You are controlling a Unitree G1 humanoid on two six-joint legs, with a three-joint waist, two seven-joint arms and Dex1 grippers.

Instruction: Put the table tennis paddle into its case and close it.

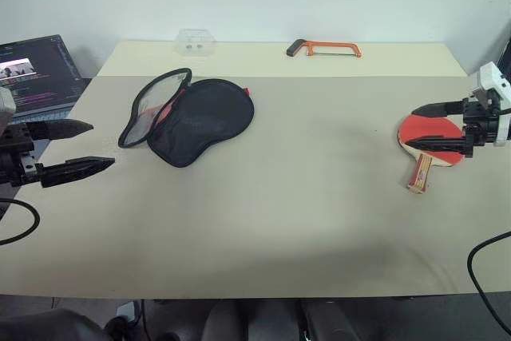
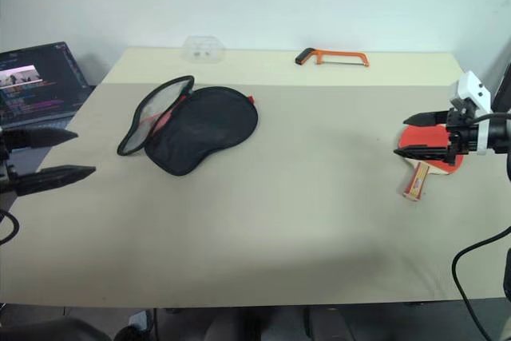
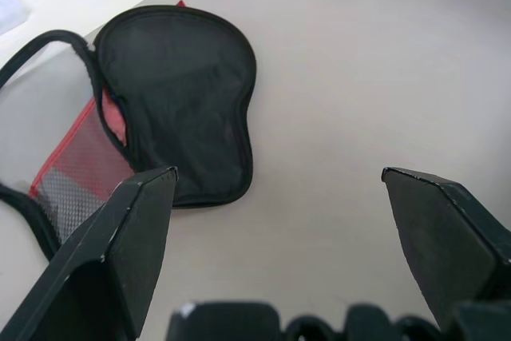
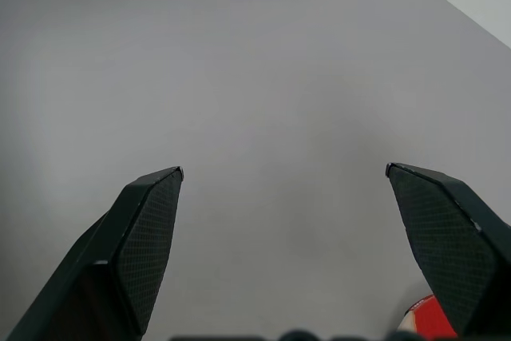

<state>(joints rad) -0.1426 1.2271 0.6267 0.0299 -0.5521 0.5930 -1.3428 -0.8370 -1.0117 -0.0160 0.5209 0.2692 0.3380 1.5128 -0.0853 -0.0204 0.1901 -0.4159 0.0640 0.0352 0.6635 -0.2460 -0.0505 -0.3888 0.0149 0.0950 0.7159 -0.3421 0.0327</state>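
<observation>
Red-rubbered, the table tennis paddle [image 1: 431, 139] lies flat on the counter [image 1: 279, 213] directly beneath your right gripper [image 1: 427, 127], fingers spread and empty, handle pointing back toward you, while your left gripper [image 1: 84, 147], also spread, hovers near the unzipped case [image 1: 200, 121].

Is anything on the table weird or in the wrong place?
An orange hacksaw lies at the table's far edge; it's odd beside ping-pong gear. The case lies unzipped with its flap open, and the paddle is out, as expected before packing.
</observation>
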